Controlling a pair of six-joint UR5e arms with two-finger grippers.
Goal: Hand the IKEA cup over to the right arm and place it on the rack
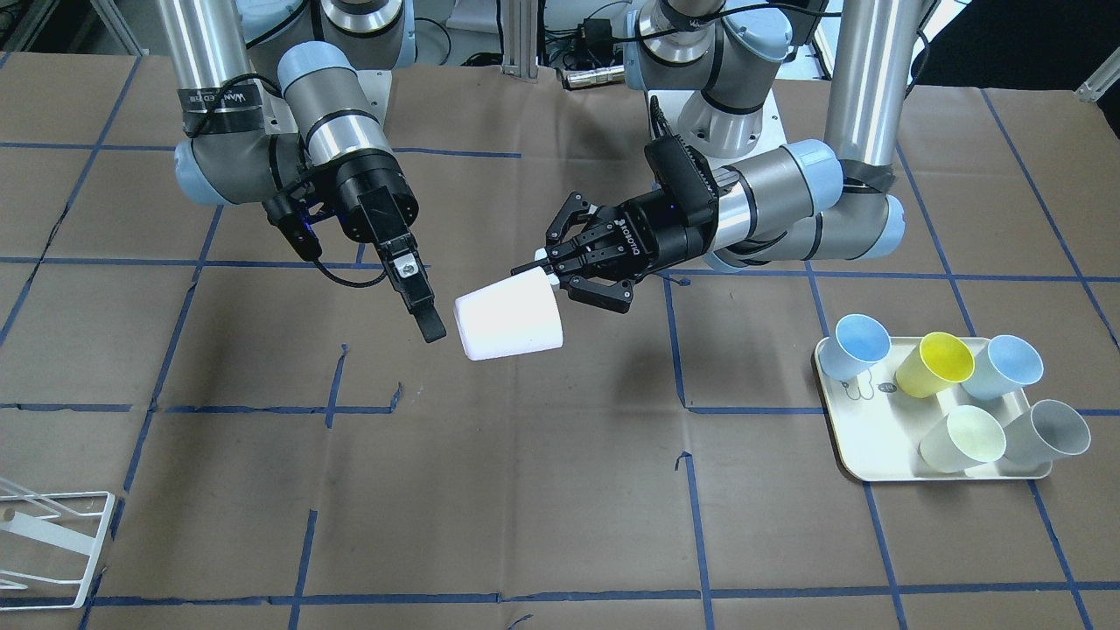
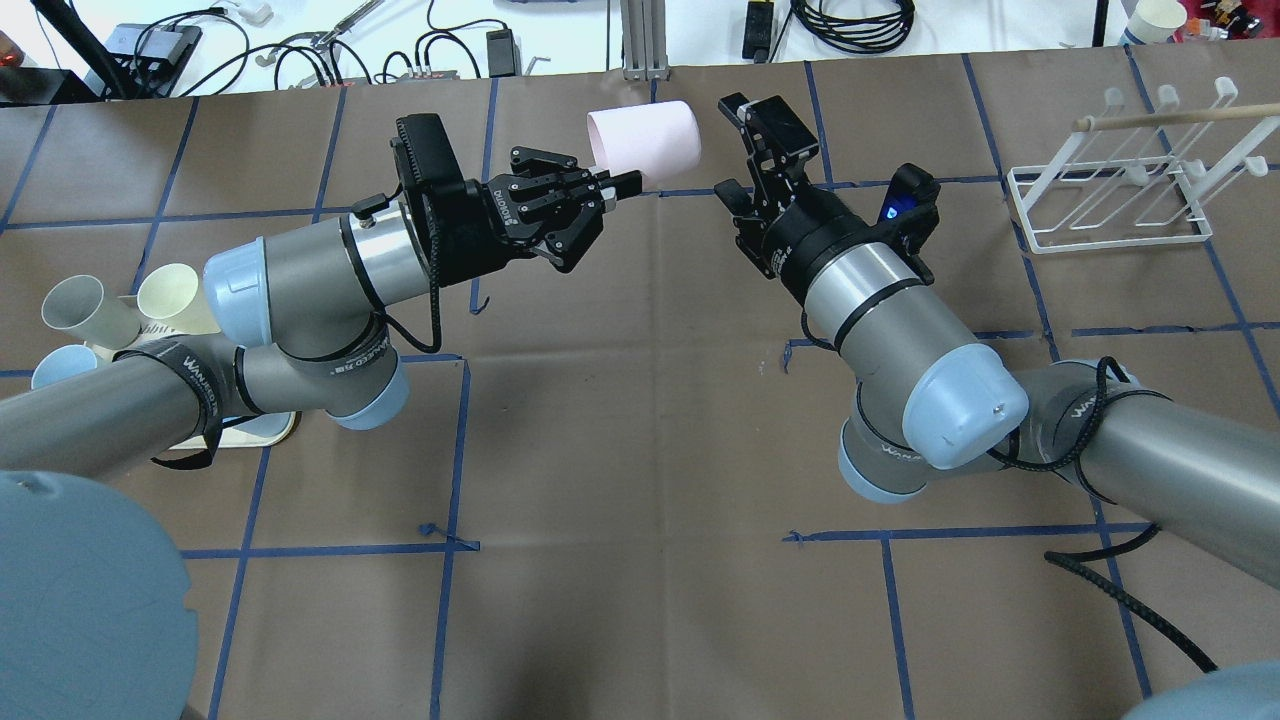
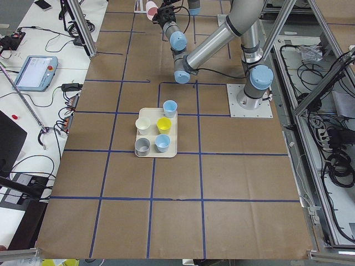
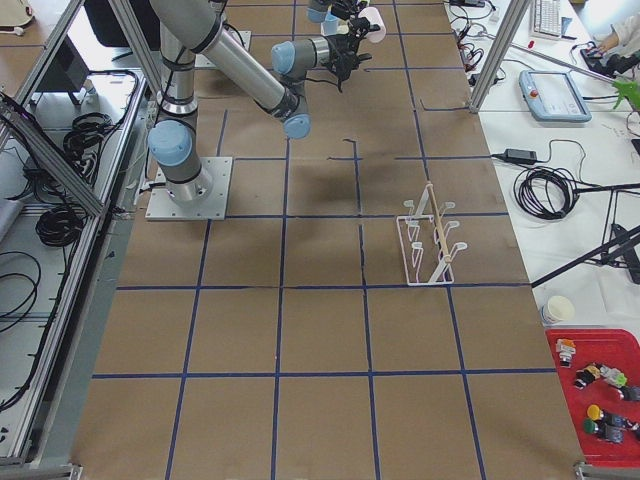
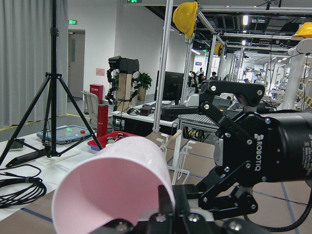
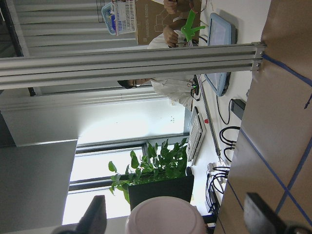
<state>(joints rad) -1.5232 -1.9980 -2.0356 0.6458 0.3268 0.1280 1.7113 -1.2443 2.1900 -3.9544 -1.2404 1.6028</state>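
Observation:
The IKEA cup [image 2: 645,140], pale pink, hangs on its side above the table, with my left gripper [image 2: 622,186] shut on its rim. From across the table the cup [image 1: 509,325] looks white, held by the left gripper [image 1: 553,269]. The cup's closed bottom faces the right arm [image 2: 880,300]. My right gripper [image 2: 726,146] is open and stops just short of that bottom, not touching it. The right wrist view shows the cup's bottom [image 6: 165,217] low between the spread fingers [image 6: 95,217]. The white wire rack [image 2: 1110,205] stands on the table beyond the right arm.
A cream tray [image 1: 862,464] with several coloured cups sits on the left arm's side, also seen in the left side view [image 3: 156,133]. The rack [image 1: 52,547] is at the table's corner in the front view. Blue tape lines cross the brown table cover.

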